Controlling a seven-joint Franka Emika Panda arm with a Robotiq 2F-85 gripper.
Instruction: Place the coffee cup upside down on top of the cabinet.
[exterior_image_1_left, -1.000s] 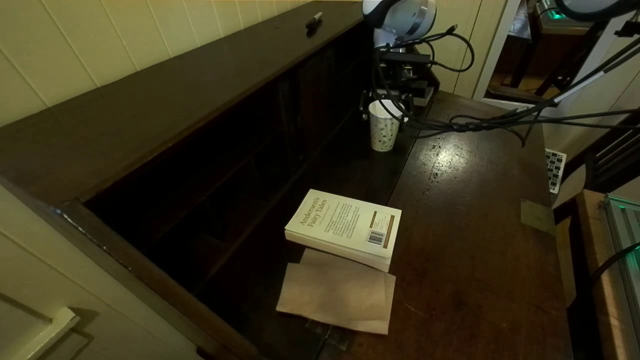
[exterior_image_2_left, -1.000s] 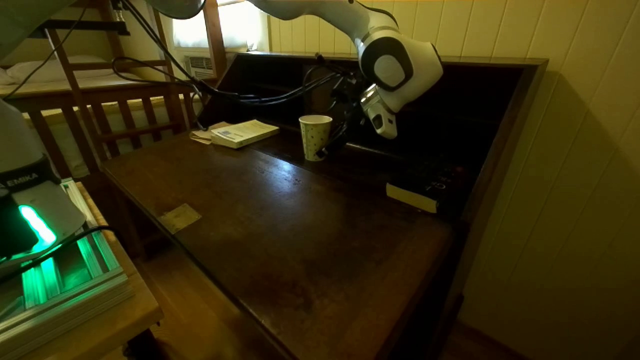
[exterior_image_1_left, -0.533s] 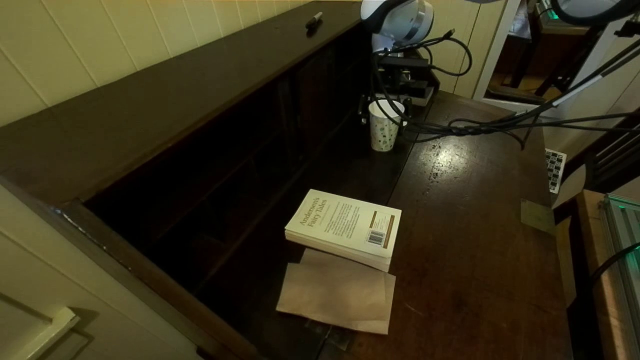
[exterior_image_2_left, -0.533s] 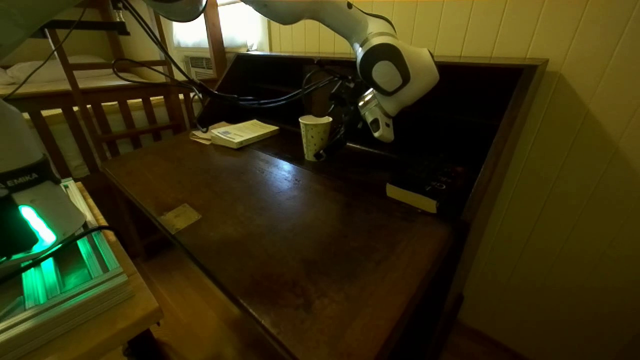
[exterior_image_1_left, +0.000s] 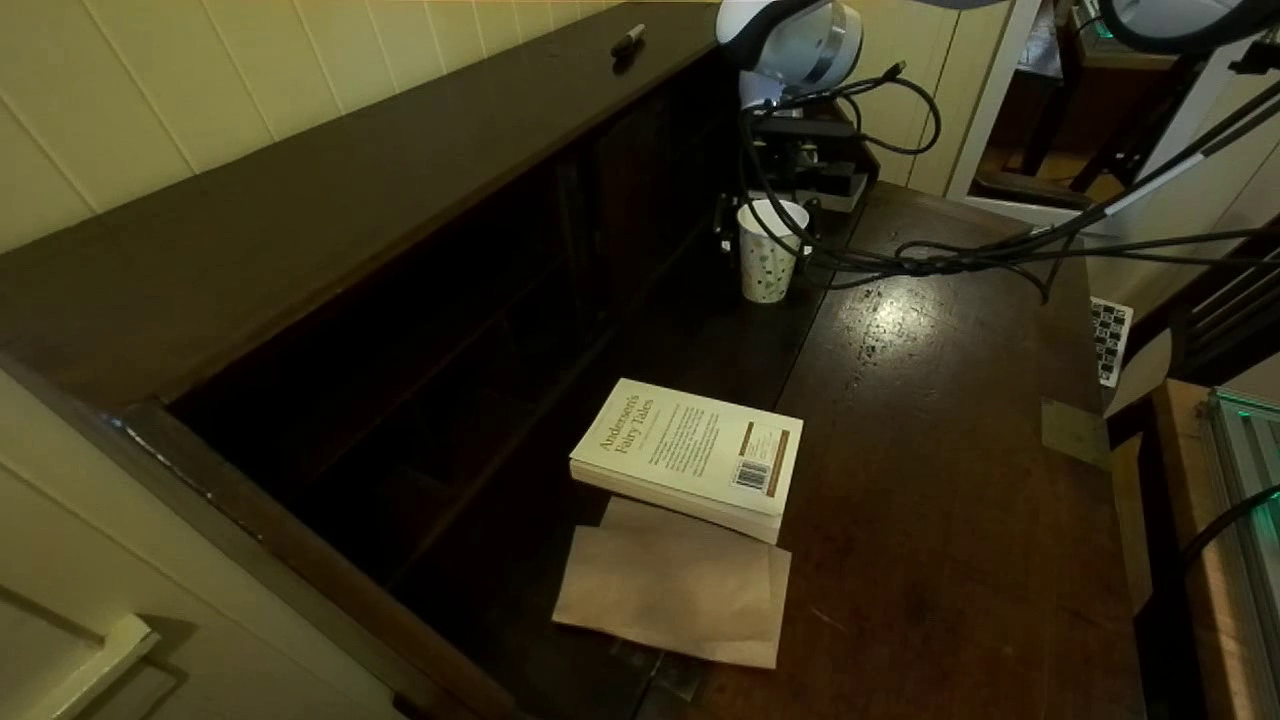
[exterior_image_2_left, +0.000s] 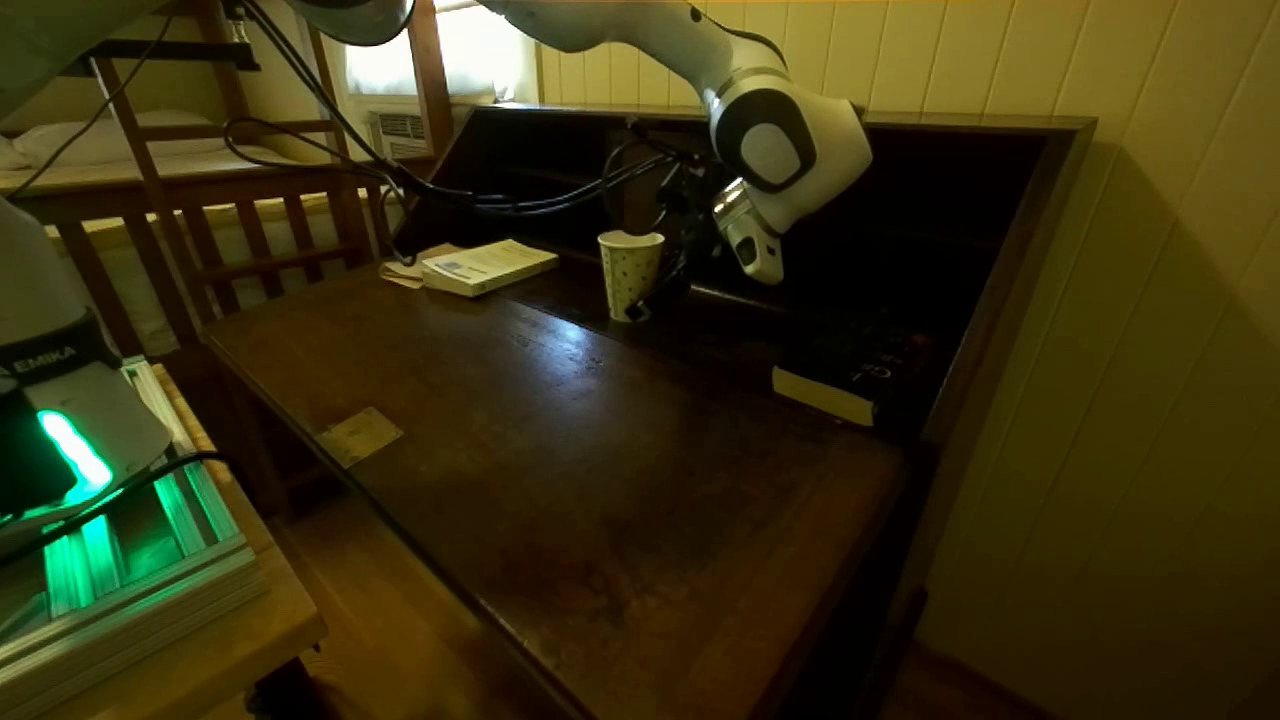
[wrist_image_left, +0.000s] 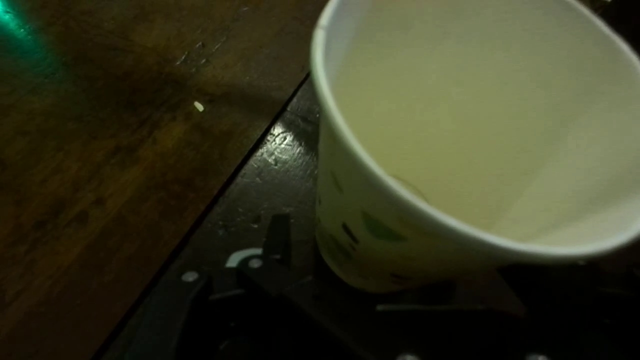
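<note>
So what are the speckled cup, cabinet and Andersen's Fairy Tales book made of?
Speckled cup: likely paper, matte, given its printed specks and rounded rim. Cabinet: probably wood, low-sheen, from its scuffed brown edge. Andersen's Fairy Tales book: paper, from its page edges; cover perhaps matte, without glare.

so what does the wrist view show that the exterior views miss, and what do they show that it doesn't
Only the wrist view: a small pale speck on the table, too tiny to name, and a green gleam near the top left corner.

Only the exterior views: the white book, the brown paper and the top of the cabinet, plus, in an exterior view, a marker lying on it.

Shared: the cup standing mouth up, with the open tool close to it.
</note>
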